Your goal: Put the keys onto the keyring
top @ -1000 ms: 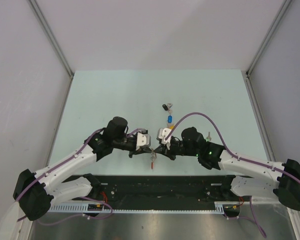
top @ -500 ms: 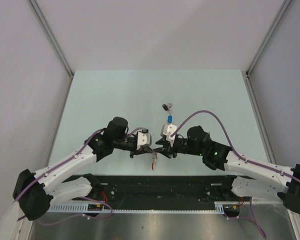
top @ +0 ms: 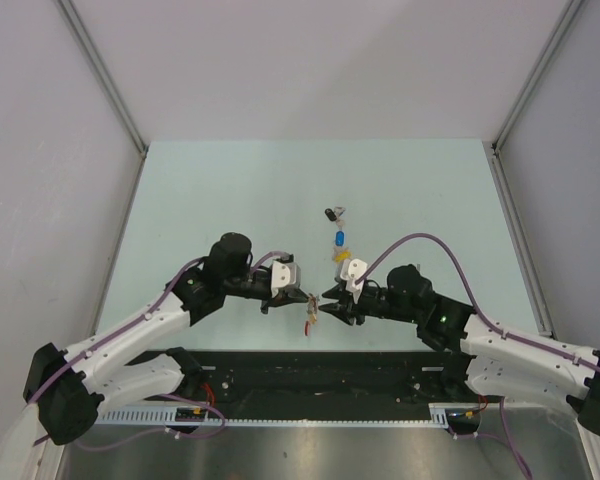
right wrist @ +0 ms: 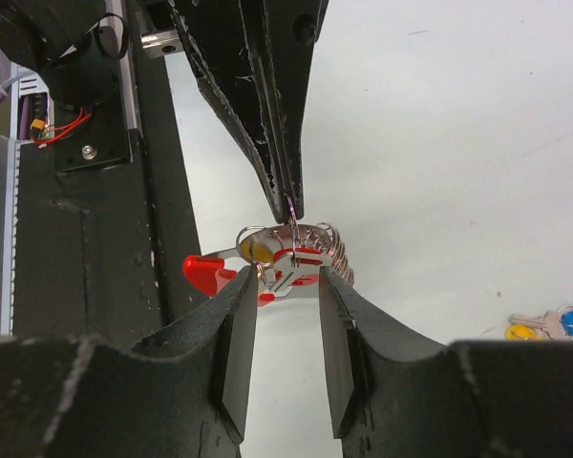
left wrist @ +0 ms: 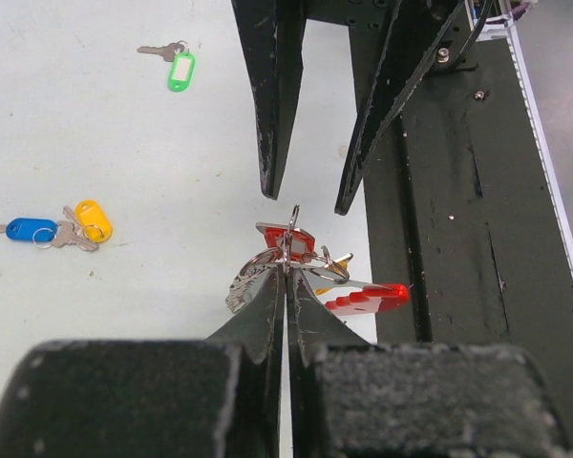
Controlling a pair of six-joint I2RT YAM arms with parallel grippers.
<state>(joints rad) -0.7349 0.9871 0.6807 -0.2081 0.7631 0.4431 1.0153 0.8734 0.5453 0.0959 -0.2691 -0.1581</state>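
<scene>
The right tool [right wrist: 286, 275] has just let go, jaws part-spread around the keyring [left wrist: 250, 282] — clamped in the closed left tool [left wrist: 285, 275] over the near edge of the bench [left wrist: 124, 143] — so the loose keys [left wrist: 57, 230] likely come next.

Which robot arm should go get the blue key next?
Probably the right. The right gripper is open and holds nothing, and the blue key lies on the table just beyond it. The left gripper is shut on the keyring, so it is busy.
</scene>
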